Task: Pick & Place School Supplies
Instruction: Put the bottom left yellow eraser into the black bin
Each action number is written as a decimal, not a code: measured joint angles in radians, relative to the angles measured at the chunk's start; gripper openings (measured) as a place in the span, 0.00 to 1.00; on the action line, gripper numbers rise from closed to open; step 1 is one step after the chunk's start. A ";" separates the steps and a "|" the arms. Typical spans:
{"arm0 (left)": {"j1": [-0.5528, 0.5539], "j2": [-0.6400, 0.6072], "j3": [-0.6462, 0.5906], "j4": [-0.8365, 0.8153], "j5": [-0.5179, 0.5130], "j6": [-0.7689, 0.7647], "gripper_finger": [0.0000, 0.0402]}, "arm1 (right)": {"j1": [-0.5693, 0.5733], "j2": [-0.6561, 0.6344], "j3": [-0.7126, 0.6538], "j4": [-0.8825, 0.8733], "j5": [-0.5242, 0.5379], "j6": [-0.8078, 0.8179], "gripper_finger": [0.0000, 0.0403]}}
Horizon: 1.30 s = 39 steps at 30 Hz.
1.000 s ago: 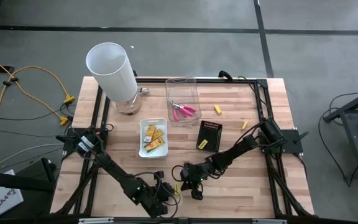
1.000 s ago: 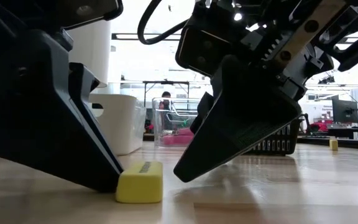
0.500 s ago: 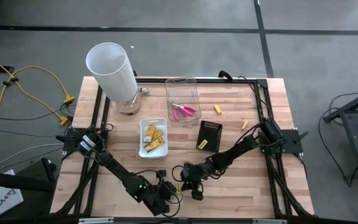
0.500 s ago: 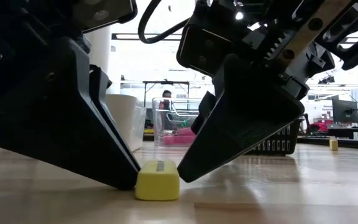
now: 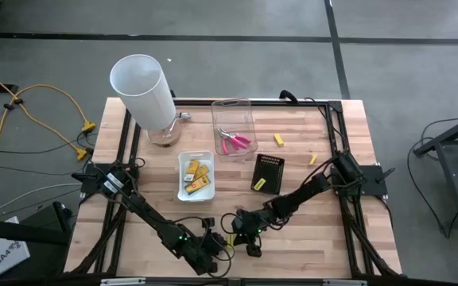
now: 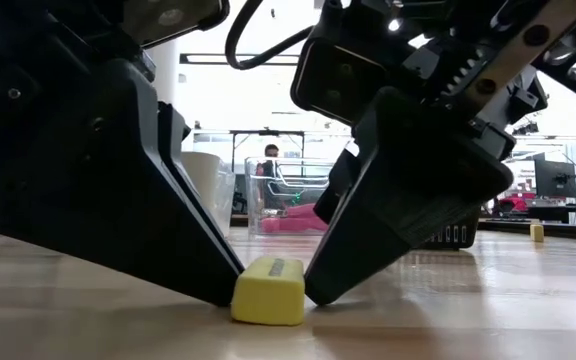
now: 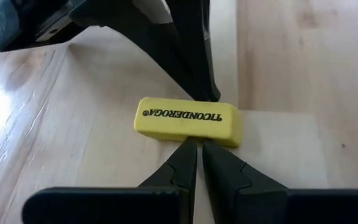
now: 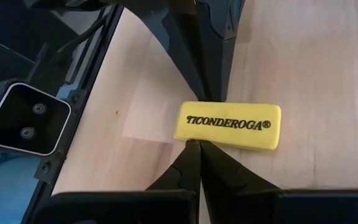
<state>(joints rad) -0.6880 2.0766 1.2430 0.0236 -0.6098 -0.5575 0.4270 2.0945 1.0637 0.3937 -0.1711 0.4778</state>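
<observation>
Yellow eraser (image 8: 232, 126), black "TICONDEROGA" lettering printed on face. Left gripper (image 7: 199, 157) black; right gripper (image 8: 197, 155) black. Table (image 5: 308, 230) pale wood, plank stripes seen, black frame at edges. Cylinder (image 5: 143, 90) white. Small tray (image 5: 183, 193) white, yellow packs (image 5: 198, 178) with red marks inside. Clear tray (image 5: 234, 111) colourless, pink-handled tools (image 5: 235, 142) within. Black tray (image 5: 267, 173), small yellow piece inside. Yellow stubby sticks (image 5: 279, 140) on wood. Floor (image 5: 237, 63) grey, dark lines; yellow cable (image 5: 46, 111) on floor.
</observation>
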 joint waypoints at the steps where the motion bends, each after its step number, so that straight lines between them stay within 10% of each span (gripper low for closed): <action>1: 0.000 0.000 -0.001 0.014 -0.001 0.014 0.06 | 0.001 0.000 0.000 -0.001 0.005 0.000 0.00; 27: -0.001 -0.004 0.004 0.158 -0.006 0.127 0.06 | 0.018 0.000 0.003 -0.012 0.040 0.016 0.00; 39: -0.093 -0.103 0.003 -0.079 -0.096 -0.039 0.06 | 0.018 0.000 0.003 -0.015 0.038 0.015 0.00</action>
<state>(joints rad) -0.7810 1.9739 1.2461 -0.0553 -0.7053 -0.5963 0.4450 2.0945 1.0668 0.3790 -0.1326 0.4931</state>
